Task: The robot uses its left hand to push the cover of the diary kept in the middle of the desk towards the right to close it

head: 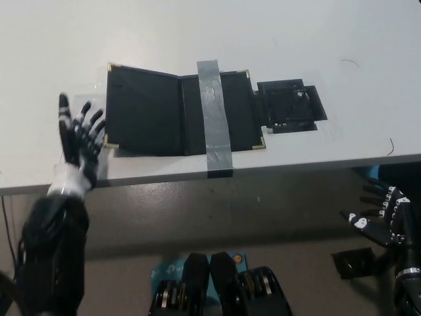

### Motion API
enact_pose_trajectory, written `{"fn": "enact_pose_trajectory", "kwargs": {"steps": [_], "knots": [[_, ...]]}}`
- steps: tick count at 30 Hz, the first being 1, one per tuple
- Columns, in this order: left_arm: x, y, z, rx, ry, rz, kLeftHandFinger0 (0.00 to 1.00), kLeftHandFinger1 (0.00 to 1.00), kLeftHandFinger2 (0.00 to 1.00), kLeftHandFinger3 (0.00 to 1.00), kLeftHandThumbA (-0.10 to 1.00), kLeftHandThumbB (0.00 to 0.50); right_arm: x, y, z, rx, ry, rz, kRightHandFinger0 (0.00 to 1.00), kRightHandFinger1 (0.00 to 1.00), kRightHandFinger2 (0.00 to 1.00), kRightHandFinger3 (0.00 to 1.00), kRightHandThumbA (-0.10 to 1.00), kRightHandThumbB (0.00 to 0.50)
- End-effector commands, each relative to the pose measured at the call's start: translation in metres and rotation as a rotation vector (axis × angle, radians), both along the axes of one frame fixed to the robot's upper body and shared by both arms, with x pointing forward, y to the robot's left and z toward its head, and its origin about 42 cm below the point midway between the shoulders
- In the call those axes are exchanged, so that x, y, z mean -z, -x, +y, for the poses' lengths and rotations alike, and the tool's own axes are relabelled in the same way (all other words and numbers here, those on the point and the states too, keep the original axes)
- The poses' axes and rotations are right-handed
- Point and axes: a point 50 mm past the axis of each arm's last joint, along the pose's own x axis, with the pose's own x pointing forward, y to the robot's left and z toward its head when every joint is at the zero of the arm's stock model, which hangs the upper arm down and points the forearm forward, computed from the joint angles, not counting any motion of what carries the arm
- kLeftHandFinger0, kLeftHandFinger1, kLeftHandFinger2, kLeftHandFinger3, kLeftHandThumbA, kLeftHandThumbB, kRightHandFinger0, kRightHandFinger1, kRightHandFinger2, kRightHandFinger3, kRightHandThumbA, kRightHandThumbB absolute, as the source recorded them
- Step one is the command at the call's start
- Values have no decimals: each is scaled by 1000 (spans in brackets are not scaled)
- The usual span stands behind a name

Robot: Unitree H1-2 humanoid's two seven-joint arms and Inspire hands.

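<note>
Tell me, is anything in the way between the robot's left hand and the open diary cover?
Nothing visible is. The left hand, open, is right beside the left edge of the diary, with only bare desk between them. A strip of grey tape crosses the diary's right half.

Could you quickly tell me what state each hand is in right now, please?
Left hand: open, holding nothing, beside the diary.
Right hand: open, holding nothing, resting below the desk edge.

The black diary [181, 114] is laid wide open, flat in the middle of the white desk [263, 33]. Gold corner caps are seen on it, and its right half is crossed by a grey tape strip [214, 118].
</note>
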Motion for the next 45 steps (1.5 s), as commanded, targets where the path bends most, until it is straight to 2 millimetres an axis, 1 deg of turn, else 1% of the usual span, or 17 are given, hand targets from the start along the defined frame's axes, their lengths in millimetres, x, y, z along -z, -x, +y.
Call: {"fn": "enact_pose_trajectory", "kwargs": {"steps": [1,7,12,15,17,20,23,28,30,31,32,35,37,38,42,43,45], "knots": [[-27,-17,-9,-14,-29,26,1000,1000,1000,1000,1000,287,-19,-8,-3,-11,36,-64,462,630,693,743,1000,379],[-14,-27,-12,-57,55,123,1000,1000,1000,1000,1000,305,-23,-13,0,-14,33,-63,477,637,692,740,1000,379],[17,-21,-11,-100,108,221,1000,1000,1000,1000,1000,279,-24,-10,-2,-15,42,-70,466,636,678,752,1000,373],[28,-15,-12,-109,139,244,1000,1000,1000,1000,1000,290,-23,-9,-4,-19,60,-77,464,638,679,758,1000,363],[30,-12,-19,-106,189,242,1000,1000,1000,1000,1000,284,-21,-6,-6,-12,56,-63,466,639,678,753,1000,379],[26,-16,-33,-90,207,228,1000,1000,1000,1000,1000,280,-19,-3,-7,-11,62,-58,470,635,671,746,1000,390],[14,-20,-51,-50,243,174,1000,1000,1000,1000,1000,317,-18,-1,-8,-4,64,-51,468,630,659,734,1000,401],[-9,-28,-79,13,318,104,1000,1000,1000,1000,1000,300,-20,-2,-7,-9,79,-49,443,617,650,725,1000,401],[-16,-30,-89,43,351,83,1000,1000,1000,1000,1000,310,-21,-3,-7,-14,74,-51,458,628,664,733,1000,396],[-25,-33,-109,57,403,85,1000,1000,1000,1000,1000,304,-22,-4,-7,-23,69,-62,460,630,667,739,1000,376],[-26,-34,-115,71,406,83,1000,1000,1000,1000,1000,311,-23,-5,-7,-22,79,-61,457,634,670,742,1000,380],[-26,-31,-137,99,437,96,1000,1000,1000,1000,1000,283,-24,-5,-7,-33,73,-58,480,657,695,748,1000,377],[-28,-26,-155,128,438,104,1000,1000,1000,1000,1000,291,-23,-5,-6,-40,88,-56,477,652,696,751,1000,381],[-27,-25,-157,135,436,102,1000,1000,1000,1000,1000,295,-23,-5,-6,-44,91,-53,484,654,697,753,1000,380],[-29,-21,-178,186,323,75,1000,1000,1000,1000,1000,335,-22,-4,-4,-53,113,-51,475,643,680,753,1000,381],[-30,-21,-182,195,232,65,1000,1000,1000,1000,1000,347,-22,-3,-4,-54,119,-48,468,640,678,753,1000,382],[-31,-18,-186,227,52,19,1000,1000,1000,1000,1000,331,-22,-2,-3,-57,104,-43,469,637,672,753,1000,371]]}}
